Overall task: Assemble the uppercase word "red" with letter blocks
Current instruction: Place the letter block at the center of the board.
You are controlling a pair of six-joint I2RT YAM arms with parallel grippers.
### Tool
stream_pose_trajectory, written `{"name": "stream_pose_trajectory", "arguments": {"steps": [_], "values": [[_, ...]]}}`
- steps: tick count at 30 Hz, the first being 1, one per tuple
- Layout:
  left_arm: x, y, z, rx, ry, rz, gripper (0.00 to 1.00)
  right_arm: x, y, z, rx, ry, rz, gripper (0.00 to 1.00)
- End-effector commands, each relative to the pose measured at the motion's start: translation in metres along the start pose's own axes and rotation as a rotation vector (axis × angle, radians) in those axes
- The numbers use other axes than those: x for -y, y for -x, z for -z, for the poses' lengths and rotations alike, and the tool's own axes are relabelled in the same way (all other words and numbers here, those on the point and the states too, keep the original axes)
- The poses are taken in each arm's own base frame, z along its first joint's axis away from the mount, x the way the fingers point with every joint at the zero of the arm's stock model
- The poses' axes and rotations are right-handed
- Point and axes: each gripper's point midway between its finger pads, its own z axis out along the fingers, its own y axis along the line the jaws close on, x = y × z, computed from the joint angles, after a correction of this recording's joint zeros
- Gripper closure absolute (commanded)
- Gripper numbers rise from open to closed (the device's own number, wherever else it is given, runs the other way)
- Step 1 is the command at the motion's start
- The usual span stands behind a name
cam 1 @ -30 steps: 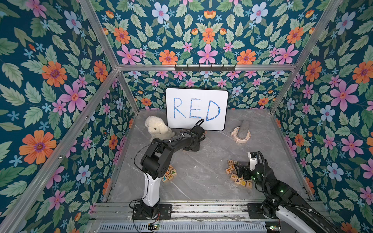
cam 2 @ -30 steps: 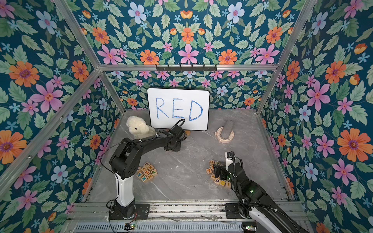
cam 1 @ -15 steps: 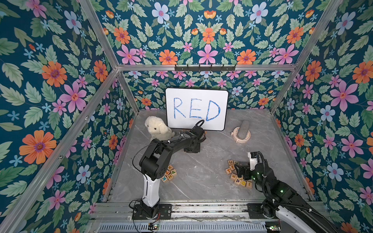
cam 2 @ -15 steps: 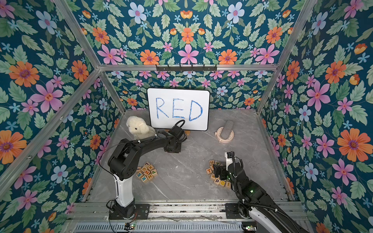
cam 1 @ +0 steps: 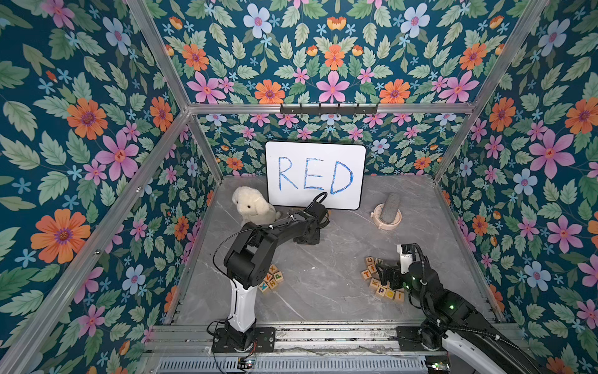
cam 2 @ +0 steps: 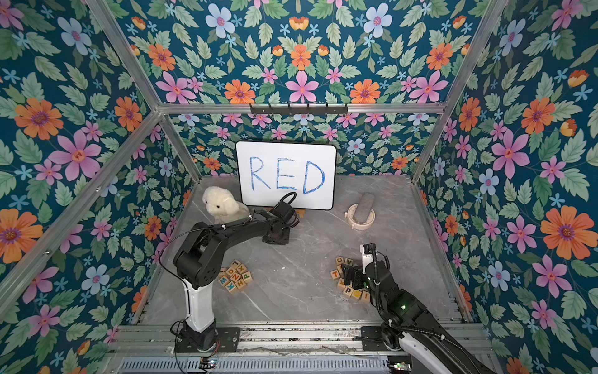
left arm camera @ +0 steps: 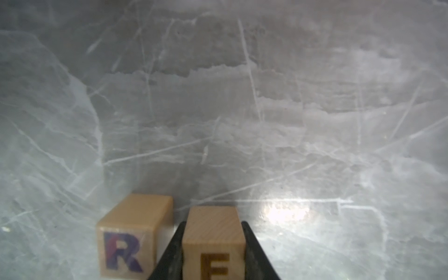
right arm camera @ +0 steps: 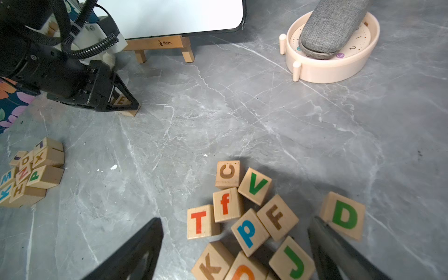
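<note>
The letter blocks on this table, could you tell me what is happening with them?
The left arm has its jaws shut on the E block, holding it right beside the R block. The right arm hovers with jaws open over a loose pile of blocks, the D block lying just beside one jaw.

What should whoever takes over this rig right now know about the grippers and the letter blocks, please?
Left gripper: shut on the E block, low at the table in front of the whiteboard.
Right gripper: open over the right-hand pile, holding nothing.
R block: on the table, just beside the E block with a narrow gap.
D block: at that pile's edge, green D up, just outside the open jaws.
Done: R set down; E brought next to it.
Left: release E, then pick up D and place it after E.
</note>
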Motion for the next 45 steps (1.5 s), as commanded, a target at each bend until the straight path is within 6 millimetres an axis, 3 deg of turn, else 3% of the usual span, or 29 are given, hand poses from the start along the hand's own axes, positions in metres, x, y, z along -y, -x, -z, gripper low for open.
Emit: {"name": "stream_pose_trajectory", "arguments": {"steps": [1,7,12,14,19,24,27,30,37,40,45], "values": [[-0.009,-0.002,-0.002,-0.011,0.044,-0.024,0.97,-0.003,0.007,0.0,0.031,0.012,0.001,0.05],[-0.003,-0.004,-0.003,-0.02,0.005,-0.008,0.93,-0.003,0.007,0.0,0.032,0.011,0.0,0.05],[-0.004,-0.002,0.004,-0.007,0.003,-0.004,0.84,-0.003,0.008,0.0,0.032,0.012,0.001,0.05],[-0.005,0.002,0.01,0.003,0.006,-0.005,0.74,-0.003,0.007,0.0,0.03,0.013,0.001,0.05],[-0.002,0.015,0.024,0.042,-0.011,0.007,0.64,-0.004,0.007,0.0,0.03,0.014,0.002,0.05],[0.001,0.018,0.025,0.043,-0.02,0.008,0.64,-0.003,0.007,0.0,0.031,0.015,0.0,0.05],[0.001,0.014,0.018,0.029,-0.012,0.001,0.77,-0.003,0.007,0.001,0.033,0.015,0.001,0.05],[-0.001,0.01,0.011,0.011,0.001,-0.009,0.8,-0.003,0.008,0.001,0.035,0.016,0.0,0.05],[-0.006,0.002,0.001,-0.009,0.029,-0.019,0.77,-0.003,0.007,0.001,0.037,0.015,0.0,0.05],[-0.007,0.004,0.001,-0.005,0.024,-0.015,0.68,-0.003,0.007,0.001,0.037,0.013,0.001,0.05],[-0.011,0.008,0.002,-0.011,0.022,-0.001,0.64,0.0,0.008,0.002,0.041,-0.001,0.0,0.05]]}}
